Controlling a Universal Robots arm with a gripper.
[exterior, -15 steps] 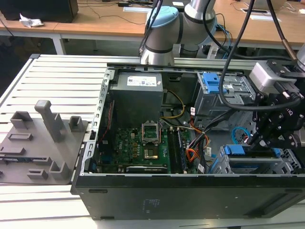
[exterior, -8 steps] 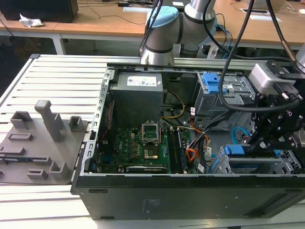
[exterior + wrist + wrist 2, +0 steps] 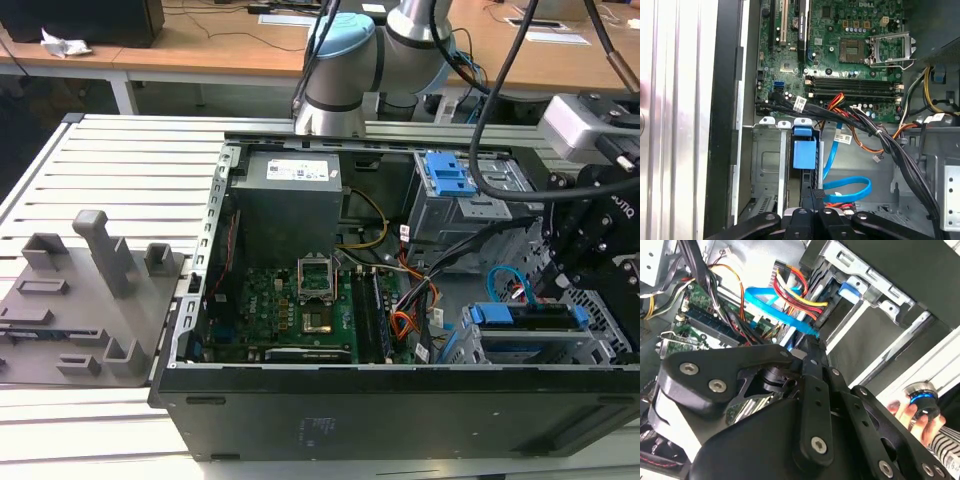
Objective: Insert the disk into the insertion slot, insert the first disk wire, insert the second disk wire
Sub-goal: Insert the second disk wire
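Note:
The disk point(image 3: 525, 318), edged by its blue carrier point(image 3: 804, 154), sits inside the insertion slot point(image 3: 520, 352), a light grey metal cage point(image 3: 765, 165) at the case's front corner on the exterior view's right. My gripper point(image 3: 548, 285) hangs just above the disk's rear edge. In both wrist views its fingers point(image 3: 812, 200) point(image 3: 810, 345) are closed on the black plug of a flat blue wire point(image 3: 850, 189) point(image 3: 775, 307) at that edge. A red and yellow wire bundle point(image 3: 800, 290) runs to the disk beside it.
A grey box with a blue latch point(image 3: 445, 180) stands behind the cage. A thick black cable bundle point(image 3: 880, 135) crosses above the motherboard point(image 3: 290, 300). A grey fixture plate point(image 3: 90, 300) lies outside the case. A hand point(image 3: 912, 412) holds a blue-ringed knob.

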